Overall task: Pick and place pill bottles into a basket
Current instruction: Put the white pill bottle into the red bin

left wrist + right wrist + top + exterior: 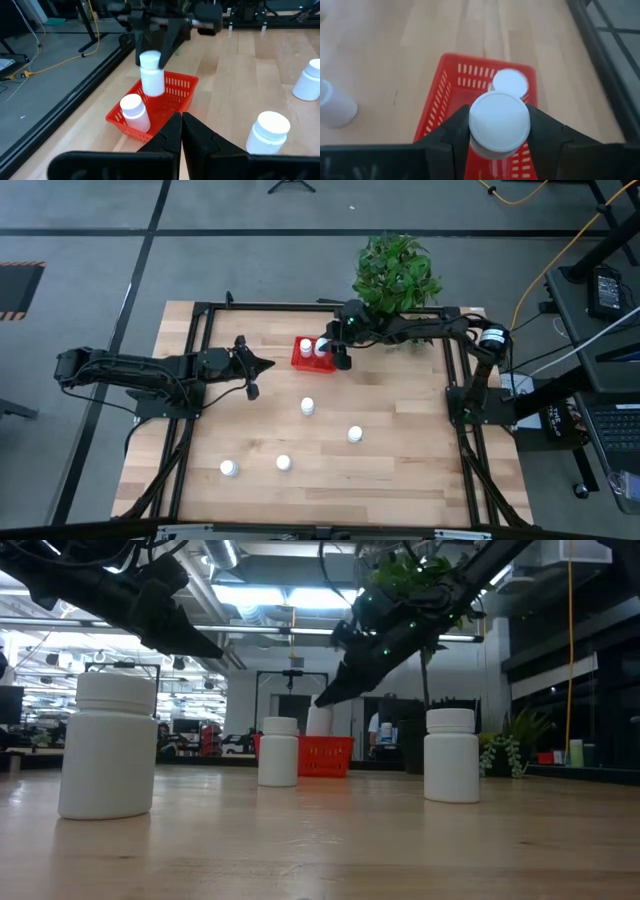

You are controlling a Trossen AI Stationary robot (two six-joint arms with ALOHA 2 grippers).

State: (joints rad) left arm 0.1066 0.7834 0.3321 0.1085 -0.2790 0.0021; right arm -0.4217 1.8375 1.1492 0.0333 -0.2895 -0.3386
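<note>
Near the desk's far edge, the right gripper [499, 131] has its fingers clamped on an upright pill bottle [151, 75] directly above the red basket [304, 361], beside one bottle inside; four remain out; left gripper [251, 367] waits, fingers together

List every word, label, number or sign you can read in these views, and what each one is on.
None can be read.
Pill bottles: plain white, no label visible.
Red basket: no marking visible.
Laptop screen at the table's side: content too small to read.
Room behind the table in the low view: any signs there are too blurred to read.
</note>
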